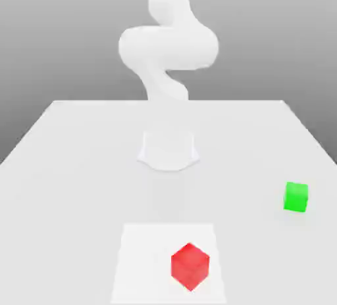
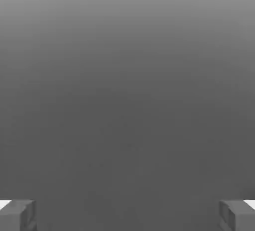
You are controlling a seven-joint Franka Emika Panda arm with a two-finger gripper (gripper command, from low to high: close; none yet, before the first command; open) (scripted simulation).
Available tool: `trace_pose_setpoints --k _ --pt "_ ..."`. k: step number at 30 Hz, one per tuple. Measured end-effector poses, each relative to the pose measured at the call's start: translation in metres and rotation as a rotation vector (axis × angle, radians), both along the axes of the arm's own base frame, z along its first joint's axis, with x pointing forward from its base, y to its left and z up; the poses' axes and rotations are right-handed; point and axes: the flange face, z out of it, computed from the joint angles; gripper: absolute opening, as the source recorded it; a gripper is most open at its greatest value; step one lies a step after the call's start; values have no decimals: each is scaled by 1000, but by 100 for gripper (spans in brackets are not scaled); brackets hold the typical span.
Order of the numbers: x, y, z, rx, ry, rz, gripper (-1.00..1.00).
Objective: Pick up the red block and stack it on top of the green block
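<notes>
The red block [image 1: 190, 265] sits low in the exterior view, just right of centre near the bottom edge, turned so one corner faces the camera. It rests on a slightly brighter square patch [image 1: 141, 258] of the tabletop [image 1: 79, 165], toward that patch's right side. Nothing touches it.

The green block [image 1: 295, 197] stands well apart from it, up and to the right, close to the tabletop's right edge in the exterior view. It too rests flat on the pale surface with nothing near it.

Behind both blocks, in the middle of the frame, the white arm [image 1: 168, 47] rises from its round base [image 1: 168, 150] and curls over at the top of the picture. Base and arm are far back from either cube.

In the hand view the gripper [image 2: 127, 216] shows as two grey fingertips [image 2: 17, 215], one in each lower corner of the frame. The jaws stand spread wide with nothing between them, only a plain grey background.
</notes>
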Motion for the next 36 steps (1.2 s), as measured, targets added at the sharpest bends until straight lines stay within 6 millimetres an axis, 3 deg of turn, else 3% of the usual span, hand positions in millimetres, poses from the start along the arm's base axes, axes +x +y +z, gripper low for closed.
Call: trace_pose_setpoints --k 5,11,16,23,28,29,36 --pt "57 8 -97 -39 154 157 0" --pt "91 25 -219 -101 326 333 0" --pt "94 37 -321 -169 465 475 0" --pt "66 41 -448 -288 651 661 0" --pt "62 40 -510 -303 670 682 0" --pt "61 40 -519 -303 671 682 -100" --pt "61 40 -520 -303 673 682 -100"
